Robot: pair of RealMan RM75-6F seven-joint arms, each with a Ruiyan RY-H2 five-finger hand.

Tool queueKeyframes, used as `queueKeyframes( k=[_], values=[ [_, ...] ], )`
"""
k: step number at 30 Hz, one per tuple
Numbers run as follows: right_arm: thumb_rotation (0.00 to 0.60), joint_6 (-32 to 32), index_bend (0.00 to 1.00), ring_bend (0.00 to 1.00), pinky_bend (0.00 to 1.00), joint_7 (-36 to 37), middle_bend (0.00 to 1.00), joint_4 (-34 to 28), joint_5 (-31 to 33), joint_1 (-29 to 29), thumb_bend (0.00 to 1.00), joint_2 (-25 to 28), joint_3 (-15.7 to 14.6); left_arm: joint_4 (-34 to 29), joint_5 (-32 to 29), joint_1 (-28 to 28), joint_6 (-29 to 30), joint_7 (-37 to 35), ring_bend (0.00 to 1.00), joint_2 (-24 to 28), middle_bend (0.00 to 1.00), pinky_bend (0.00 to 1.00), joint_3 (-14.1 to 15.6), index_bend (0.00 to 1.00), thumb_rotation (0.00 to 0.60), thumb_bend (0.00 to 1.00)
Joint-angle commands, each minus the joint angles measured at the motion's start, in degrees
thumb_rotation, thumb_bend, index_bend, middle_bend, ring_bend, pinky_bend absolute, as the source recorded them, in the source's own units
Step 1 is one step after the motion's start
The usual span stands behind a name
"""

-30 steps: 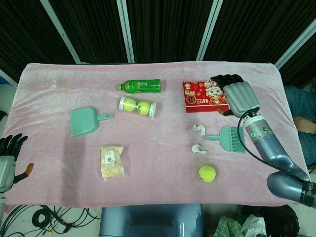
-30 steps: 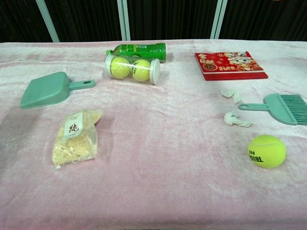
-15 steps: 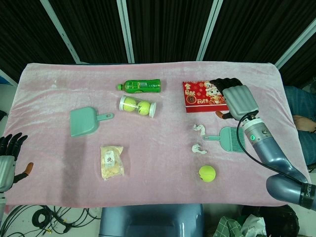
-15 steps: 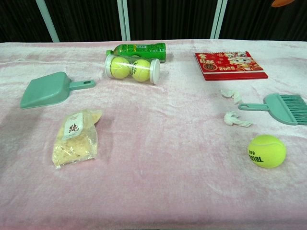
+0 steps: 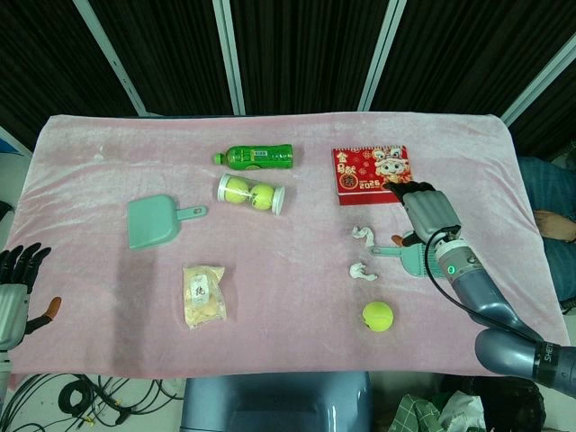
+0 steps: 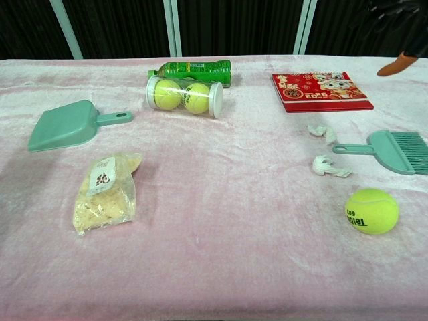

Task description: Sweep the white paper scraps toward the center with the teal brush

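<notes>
Lying flat on the pink tablecloth [image 6: 221, 221] at the robot's right: teal brush [image 6: 394, 151], handle pointing toward the centre, bristles facing outward. Probably feeling light and rigid in the moulded plastic body, with soft, yielding bristles; best taking hold along the slim handle, close to where it is widening into the head (a shallow profile on plush cloth, so likely needing fingers working under the edge).

Hovering over the brush head in the head view: right hand [image 5: 426, 213], palm down, holding nothing, whether spread or curled impossible to tell from above.

Resting at the near left edge, well apart: left hand [image 5: 13, 295], fingers apart and empty.

Sitting just beside the handle tip: two white paper scraps [image 6: 329, 166] and [image 6: 323, 133], crumpled, looking featherweight, probably skidding or snagging on the nap.
</notes>
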Motion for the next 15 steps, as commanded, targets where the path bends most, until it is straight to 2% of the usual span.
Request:
queueKeyframes(
  k=[1,7,15],
  values=[
    [0.6,2.7,0.21,0.15,0.15,-2.7,0.27,-0.6,2.0,-0.2,0.11,-2.8,-2.5,0.0,-0.1,-0.1,-0.3,0.0,0.01,0.1,0.08,0.05,0.0,0.11,0.6,0.31],
    [0.6,6.7,0.26,0.16,0.15,-3.8,0.29,0.8,4.2,-1.3,0.11,-9.4,-4.5,-0.1,-0.2,-0.1,-0.3,0.0,0.01,0.2,0.08,0.05,0.0,0.11,0.6,0.31],
    [0.6,11.2,0.29,0.16,0.15,-4.7,0.32,7.8,5.0,-2.4,0.12,-19.4,-5.5,-0.2,-0.2,0.0,-0.3,-0.2,0.01,0.2,0.08,0.05,0.0,0.11,0.6,0.31]
  ],
)
